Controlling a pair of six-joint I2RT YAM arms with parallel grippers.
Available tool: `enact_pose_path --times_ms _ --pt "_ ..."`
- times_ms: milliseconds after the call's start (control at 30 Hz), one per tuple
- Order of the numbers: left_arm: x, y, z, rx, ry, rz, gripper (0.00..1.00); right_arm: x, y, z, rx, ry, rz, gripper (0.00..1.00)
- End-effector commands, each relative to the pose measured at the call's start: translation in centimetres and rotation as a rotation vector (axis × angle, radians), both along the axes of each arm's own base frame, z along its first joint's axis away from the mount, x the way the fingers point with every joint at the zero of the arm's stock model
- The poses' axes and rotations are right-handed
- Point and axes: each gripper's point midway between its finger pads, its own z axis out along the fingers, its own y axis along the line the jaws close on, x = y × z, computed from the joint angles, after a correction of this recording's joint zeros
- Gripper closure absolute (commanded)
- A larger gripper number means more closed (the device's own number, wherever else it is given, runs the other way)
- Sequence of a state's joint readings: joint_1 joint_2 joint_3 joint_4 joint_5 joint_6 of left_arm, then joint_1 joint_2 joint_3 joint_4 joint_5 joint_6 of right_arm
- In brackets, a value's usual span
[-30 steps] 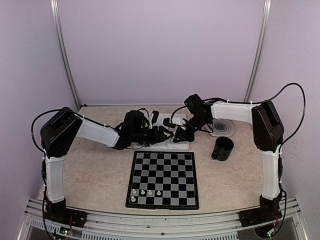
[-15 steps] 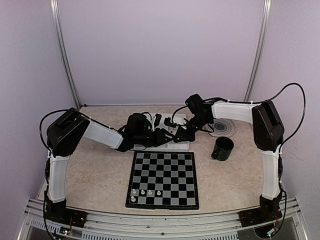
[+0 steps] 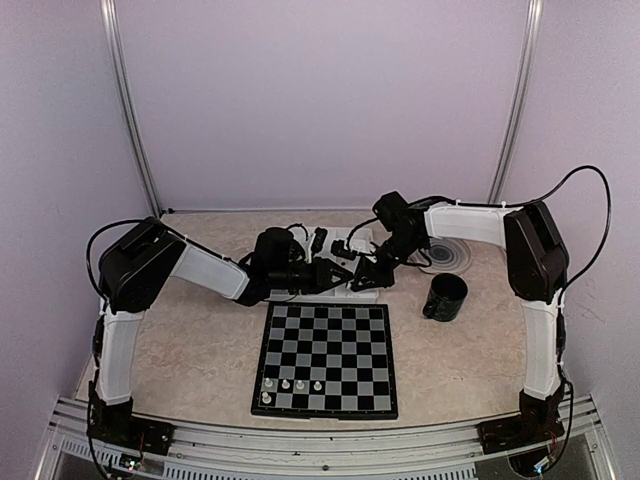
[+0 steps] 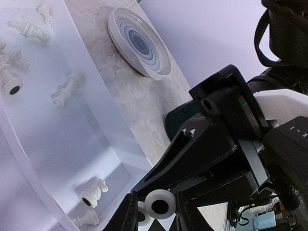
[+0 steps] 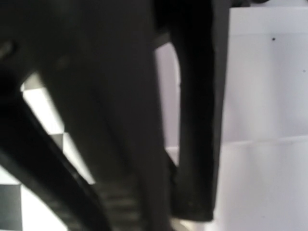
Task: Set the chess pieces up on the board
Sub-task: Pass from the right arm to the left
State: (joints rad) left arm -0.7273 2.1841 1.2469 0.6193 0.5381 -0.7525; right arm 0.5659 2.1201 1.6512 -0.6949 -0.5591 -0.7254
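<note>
My left end effector [image 4: 159, 211] has its jaws drawn narrow around the round base of a white piece [image 4: 160, 204]. Both fingers look to be touching it, so I judge it gripped, low over the white tray [image 4: 96, 144]. The right end effector [image 3: 362, 280] is nearly closed and sits just beside it; I can't tell if it carries anything. I'd lift straight up to clear the other loose pieces [image 4: 67, 89] and that neighbouring arm. Then I'd swing to the board [image 3: 325, 320], which lies on the bench nearer the bases, and set the piece upright by the white ones [image 3: 290, 385] already standing there. I can read no writing or brand anywhere.
</note>
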Motion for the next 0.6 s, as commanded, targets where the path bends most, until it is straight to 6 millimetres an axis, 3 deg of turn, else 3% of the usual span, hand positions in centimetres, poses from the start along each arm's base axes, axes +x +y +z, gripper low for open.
enact_pose_path --times_ms 0,333,367,467,567 --pt "-1.0 -1.6 1.1 -0.049 -0.047 -0.07 0.74 -1.2 0.8 2.1 0.068 -0.001 0.057 0.86" --pt "-1.2 -1.4 0.9 -0.047 -0.046 -0.074 0.84 -0.5 0.9 1.9 0.061 -0.01 0.033 0.86" --pt "-1.2 -1.4 0.9 -0.046 -0.047 -0.073 0.82 -0.4 0.9 1.7 0.058 -0.011 0.029 0.86" --pt "-1.0 -1.3 0.7 -0.034 -0.04 -0.064 0.65 -0.2 0.9 1.9 0.06 -0.013 0.02 0.86" --pt "-1.0 -1.2 0.3 -0.023 -0.038 -0.056 0.6 0.0 0.9 2.1 0.064 -0.02 0.015 0.86"
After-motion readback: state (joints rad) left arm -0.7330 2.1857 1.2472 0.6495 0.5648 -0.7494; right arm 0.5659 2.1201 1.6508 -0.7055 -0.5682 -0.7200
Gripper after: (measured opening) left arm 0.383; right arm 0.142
